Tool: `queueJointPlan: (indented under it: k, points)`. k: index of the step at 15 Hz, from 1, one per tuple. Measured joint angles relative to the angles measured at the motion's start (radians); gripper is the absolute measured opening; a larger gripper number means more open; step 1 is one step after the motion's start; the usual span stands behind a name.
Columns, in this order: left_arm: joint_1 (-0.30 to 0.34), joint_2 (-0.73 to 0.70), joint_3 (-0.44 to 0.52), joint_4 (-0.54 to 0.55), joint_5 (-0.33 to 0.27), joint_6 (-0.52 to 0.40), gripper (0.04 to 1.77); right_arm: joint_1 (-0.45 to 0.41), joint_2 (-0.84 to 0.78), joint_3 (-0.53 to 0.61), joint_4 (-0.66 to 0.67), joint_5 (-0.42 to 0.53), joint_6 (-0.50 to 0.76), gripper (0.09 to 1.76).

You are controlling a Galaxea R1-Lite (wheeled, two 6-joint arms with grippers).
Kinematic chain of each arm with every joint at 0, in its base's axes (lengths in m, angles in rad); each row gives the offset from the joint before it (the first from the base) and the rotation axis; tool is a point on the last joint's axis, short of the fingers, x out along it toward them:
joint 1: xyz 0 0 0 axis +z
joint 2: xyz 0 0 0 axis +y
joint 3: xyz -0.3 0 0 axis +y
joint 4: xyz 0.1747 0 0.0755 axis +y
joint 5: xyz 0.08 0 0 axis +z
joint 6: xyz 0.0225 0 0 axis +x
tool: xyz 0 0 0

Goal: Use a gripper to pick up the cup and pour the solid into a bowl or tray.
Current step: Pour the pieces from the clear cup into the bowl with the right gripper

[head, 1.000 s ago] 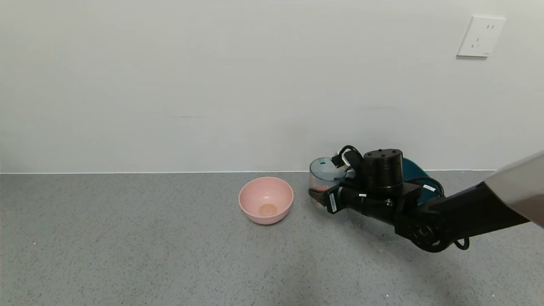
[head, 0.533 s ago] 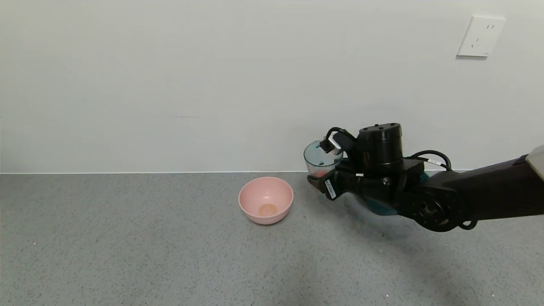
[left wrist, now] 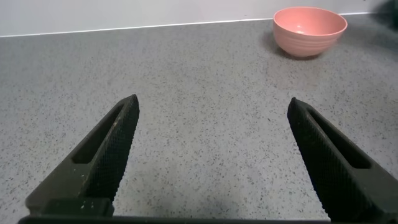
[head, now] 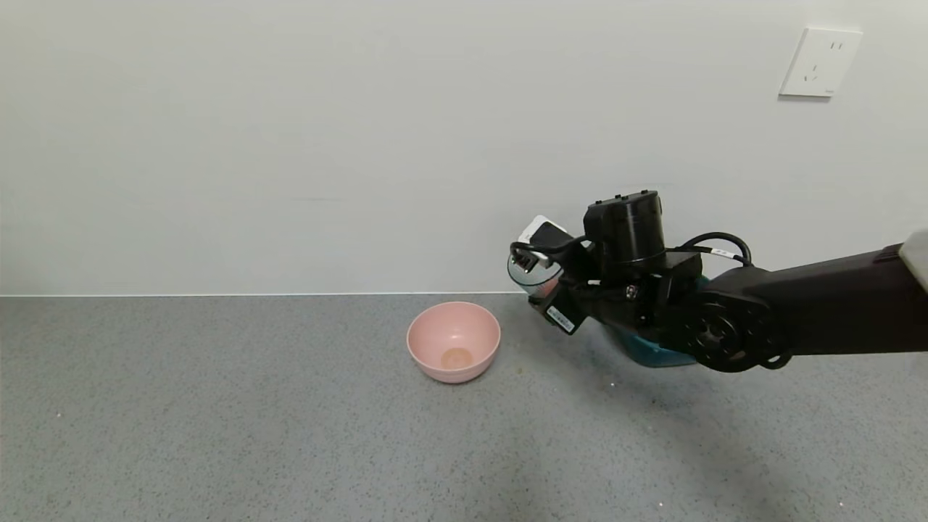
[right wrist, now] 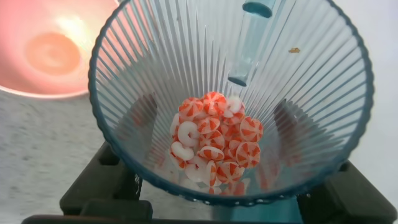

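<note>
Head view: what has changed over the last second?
The right gripper, shut on the cup, has lifted it off the counter. The red-and-white bits are still in the cup. The bowl and the open left gripper stayed put.

Right gripper [head: 545,299] raised, clamped; left gripper [left wrist: 211,155] agape.

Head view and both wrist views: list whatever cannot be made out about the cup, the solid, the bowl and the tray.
- Cup, head view: mostly hidden behind the right gripper and its cables.
- Solid: seen clearly only in the right wrist view.
- Bowl: cut off by the edge and the cup in the right wrist view.
- Dark teal tray, head view: mostly hidden by the right arm.
- Left gripper: absent from the head view.
</note>
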Motion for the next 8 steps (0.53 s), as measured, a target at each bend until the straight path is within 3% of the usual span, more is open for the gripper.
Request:
queueJointPlan:
  k: [8]
  points:
    - [0.000, 0.000, 0.000, 0.000, 0.000, 0.000, 1.72, 0.027, 0.137, -0.201, 0.004, -0.210, -0.246, 1.34]
